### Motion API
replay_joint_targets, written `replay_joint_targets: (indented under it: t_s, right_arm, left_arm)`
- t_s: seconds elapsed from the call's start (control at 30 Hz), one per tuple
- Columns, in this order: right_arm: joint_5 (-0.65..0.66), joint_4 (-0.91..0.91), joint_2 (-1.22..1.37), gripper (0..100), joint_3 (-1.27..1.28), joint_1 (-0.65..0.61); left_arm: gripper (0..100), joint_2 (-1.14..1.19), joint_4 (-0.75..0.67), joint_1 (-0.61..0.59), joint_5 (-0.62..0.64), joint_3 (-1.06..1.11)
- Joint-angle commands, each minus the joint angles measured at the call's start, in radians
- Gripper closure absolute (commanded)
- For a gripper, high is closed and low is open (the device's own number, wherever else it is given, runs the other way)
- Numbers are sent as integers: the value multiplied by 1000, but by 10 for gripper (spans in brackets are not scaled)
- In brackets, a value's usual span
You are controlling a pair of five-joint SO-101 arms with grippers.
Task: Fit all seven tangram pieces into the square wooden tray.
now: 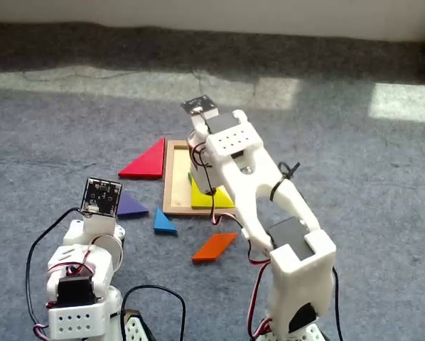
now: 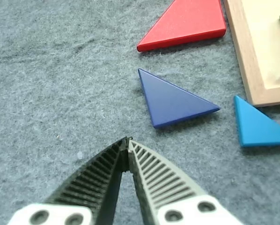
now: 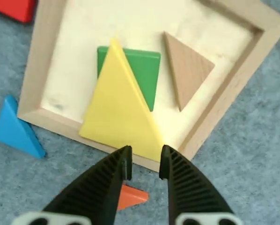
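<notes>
High view: tray (image 1: 168, 177) on grey carpet (image 1: 354, 177)

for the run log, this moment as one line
in tray: yellow triangle, green square, wooden triangle | outside: red triangle, dark blue triangle, light blue triangle, orange piece | left hand shut | right hand open
</notes>
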Motion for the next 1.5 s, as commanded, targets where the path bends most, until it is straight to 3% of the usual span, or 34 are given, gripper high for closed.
replay_joint_targets:
  t_s: [0.0, 0.23, 0.4, 0.53, 1.03, 1.2, 1.47]
  right_arm:
    - [-9, -12, -12, 896, -79, -42]
    - [-2, -143, -5, 896, -82, -145]
    - [0, -240, -4, 896, -41, -140]
    - [0, -309, -1, 896, -1, -104]
    - [-2, -344, -13, 896, 36, 110]
    - [-2, -223, -28, 896, -18, 33]
    - [-9, -265, -41, 896, -56, -119]
  left_arm:
    - [989, -7, -15, 8, -11, -5]
    - [989, -7, -15, 8, -11, -5]
    - [989, -7, -15, 8, -18, -5]
    - [991, -7, -12, 8, -91, -4]
    - [990, -7, -12, 8, -92, -4]
    - [990, -7, -12, 10, -92, -4]
    - [990, -7, -12, 12, -92, -4]
